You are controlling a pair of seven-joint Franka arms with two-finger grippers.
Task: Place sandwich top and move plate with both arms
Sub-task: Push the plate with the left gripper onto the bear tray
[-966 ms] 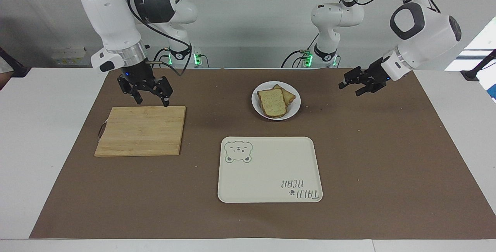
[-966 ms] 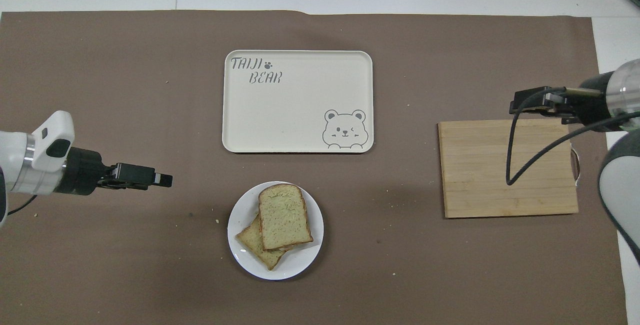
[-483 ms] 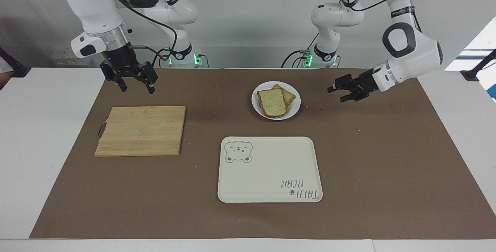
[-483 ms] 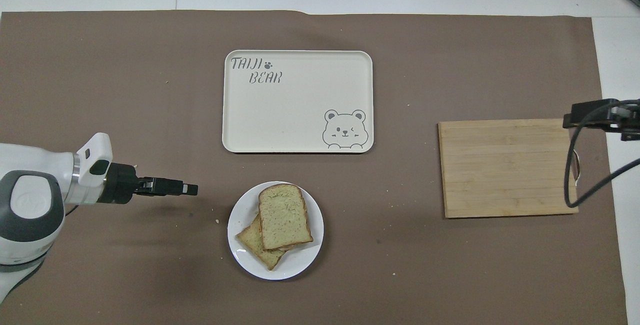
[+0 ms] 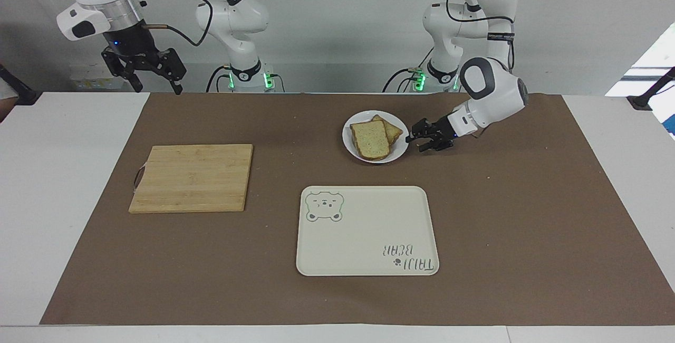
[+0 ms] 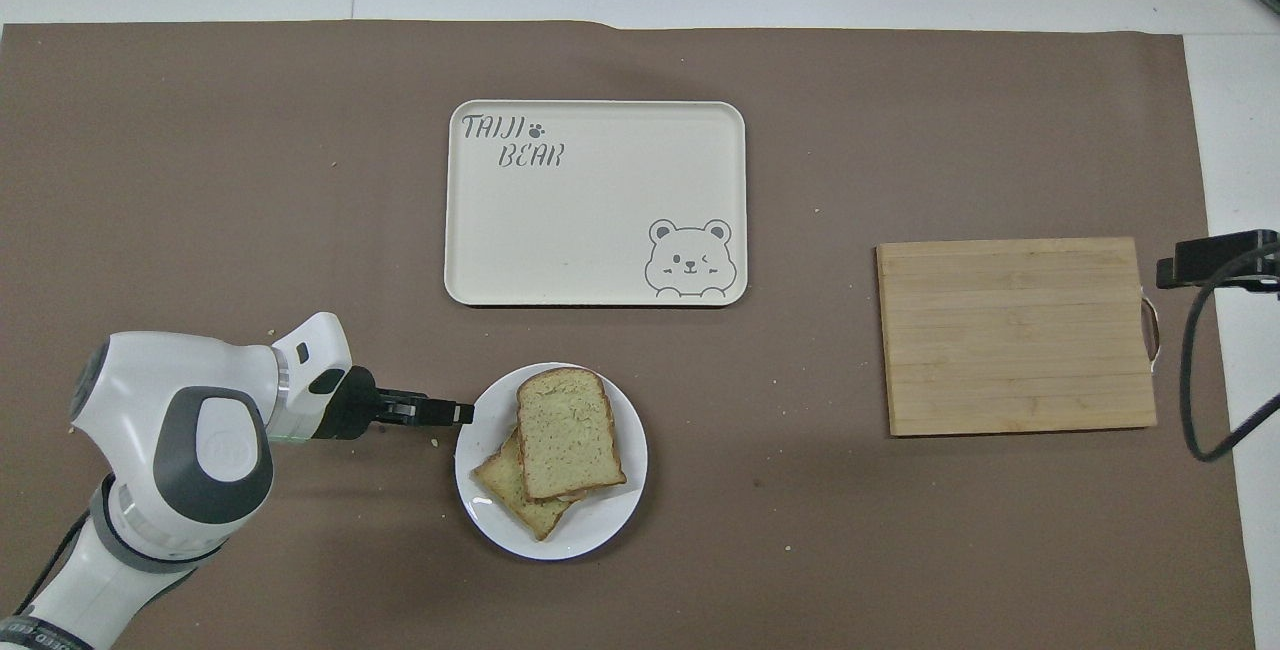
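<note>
Sandwich top [image 5: 370, 139] pale, speckled, brown-crusted, on white plate [image 5: 401, 150], left tool [image 5: 412, 140] spread at rim, right tool [image 5: 153, 75] spread.

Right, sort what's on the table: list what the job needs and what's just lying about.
Job:
- top slice, on the plate
- plate
- left pincer, at the plate's rim
- right pincer, raised at its own end of the table

Lying about:
- tray
- board
- mat
</note>
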